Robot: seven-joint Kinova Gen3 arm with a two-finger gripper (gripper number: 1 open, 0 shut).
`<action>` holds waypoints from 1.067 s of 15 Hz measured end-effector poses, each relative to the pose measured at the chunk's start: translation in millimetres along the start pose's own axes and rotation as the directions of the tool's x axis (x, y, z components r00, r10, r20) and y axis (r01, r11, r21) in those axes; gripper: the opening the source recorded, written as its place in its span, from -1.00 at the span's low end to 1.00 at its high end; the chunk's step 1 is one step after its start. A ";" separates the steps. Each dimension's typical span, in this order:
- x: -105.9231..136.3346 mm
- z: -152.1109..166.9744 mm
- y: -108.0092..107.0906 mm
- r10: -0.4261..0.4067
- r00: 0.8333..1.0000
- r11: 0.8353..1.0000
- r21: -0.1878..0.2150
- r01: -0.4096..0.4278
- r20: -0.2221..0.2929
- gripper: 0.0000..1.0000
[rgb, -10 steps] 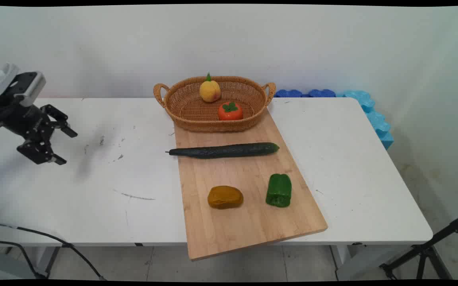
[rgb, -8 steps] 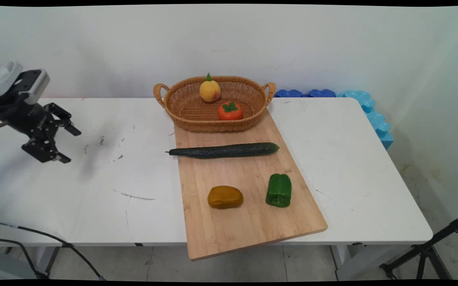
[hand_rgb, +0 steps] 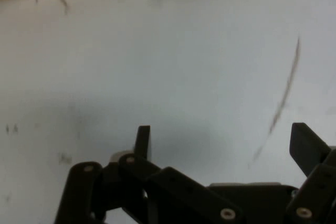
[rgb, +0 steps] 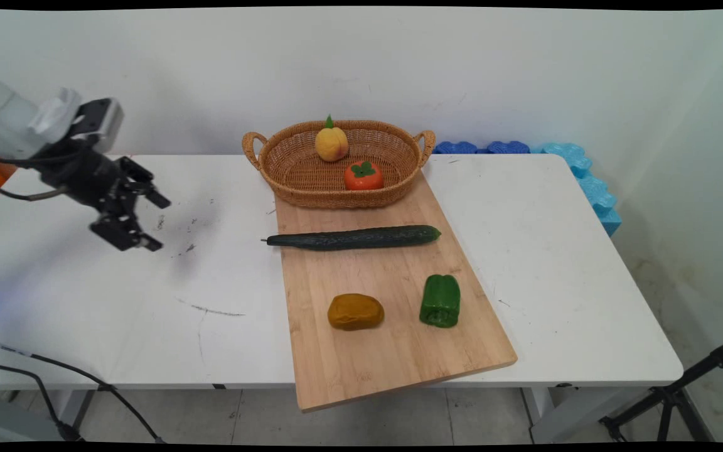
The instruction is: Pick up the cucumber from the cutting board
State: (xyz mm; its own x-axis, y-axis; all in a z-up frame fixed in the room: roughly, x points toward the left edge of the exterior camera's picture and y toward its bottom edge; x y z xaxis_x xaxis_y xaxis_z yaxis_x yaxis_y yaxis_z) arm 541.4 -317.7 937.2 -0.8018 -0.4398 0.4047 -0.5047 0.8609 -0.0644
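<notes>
Two fingers spread wide, your gripper (rgb: 155,223) hangs empty above the white table's (rgb: 85,301) left side, well apart from the cucumber (rgb: 354,237) lying across the wooden board (rgb: 393,358), before the wicker basket (rgb: 299,176).

A: Colours? The table (rgb: 556,251) is white with dark scuffs, the board (rgb: 393,358) pale wood-grained.

B: Basket (rgb: 299,176) tan woven; cucumber (rgb: 355,238) dark green, pepper (rgb: 440,301) bright green, gripper (rgb: 155,222) black.
</notes>
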 end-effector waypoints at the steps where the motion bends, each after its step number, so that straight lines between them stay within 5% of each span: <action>1: 6.1 3.1 1.6 -0.007 1.000 1.000 0.002 0.007 -0.008 1.00; 16: 140.1 96.1 20.2 -0.121 0.980 0.991 0.039 0.128 -0.155 1.00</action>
State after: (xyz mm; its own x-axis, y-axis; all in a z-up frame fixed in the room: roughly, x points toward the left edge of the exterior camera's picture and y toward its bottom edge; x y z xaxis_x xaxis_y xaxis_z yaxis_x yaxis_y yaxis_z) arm 388.2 -386.5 904.9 -0.6753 -0.4956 0.5463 -0.6157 0.7866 -0.0475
